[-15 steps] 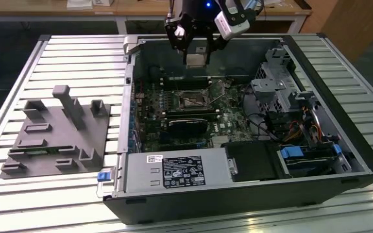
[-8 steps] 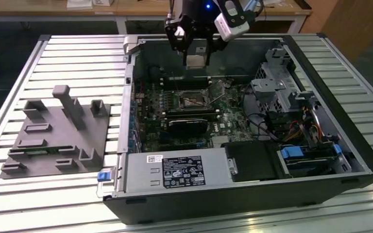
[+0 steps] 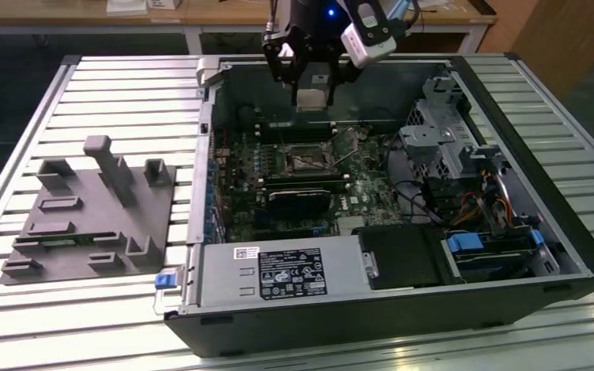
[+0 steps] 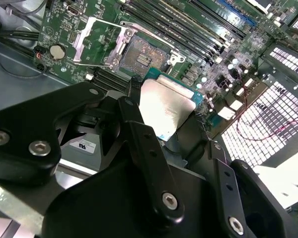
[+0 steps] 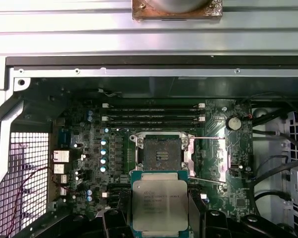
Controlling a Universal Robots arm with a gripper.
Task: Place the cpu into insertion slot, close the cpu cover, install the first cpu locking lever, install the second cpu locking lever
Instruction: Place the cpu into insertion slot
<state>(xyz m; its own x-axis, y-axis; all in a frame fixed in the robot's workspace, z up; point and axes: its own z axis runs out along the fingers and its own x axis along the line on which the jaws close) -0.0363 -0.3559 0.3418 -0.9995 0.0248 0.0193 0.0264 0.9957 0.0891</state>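
While clamped by only two opposite edges, liable to skew or slip: the cpu (image 5: pixel 160 204), pinched flat in the gripper (image 3: pixel 312 91), black fingers (image 4: pixel 139 124) shut tight against its sides, pale metal face turned to the first wrist view. Hanging clear above the motherboard (image 5: pixel 89 129), touching nothing below. Seemingly not yet squared over the insertion slot (image 5: pixel 160 152), which sits near the board's middle; hard to judge how far off. Could land cocked on the slot's silvery rim and bend the contacts if lowered tilted or off-centre. To the right of the slot, cpu cover (image 4: pixel 118 47) swung open at the slot's edge; might fall back across the opening if knocked. Thin locking levers (image 5: pixel 208 138) unlatched beside it, close enough to snag a finger. Farther still, memory slots (image 5: pixel 154 112) toward the far edge of the computer case (image 3: pixel 401 325).
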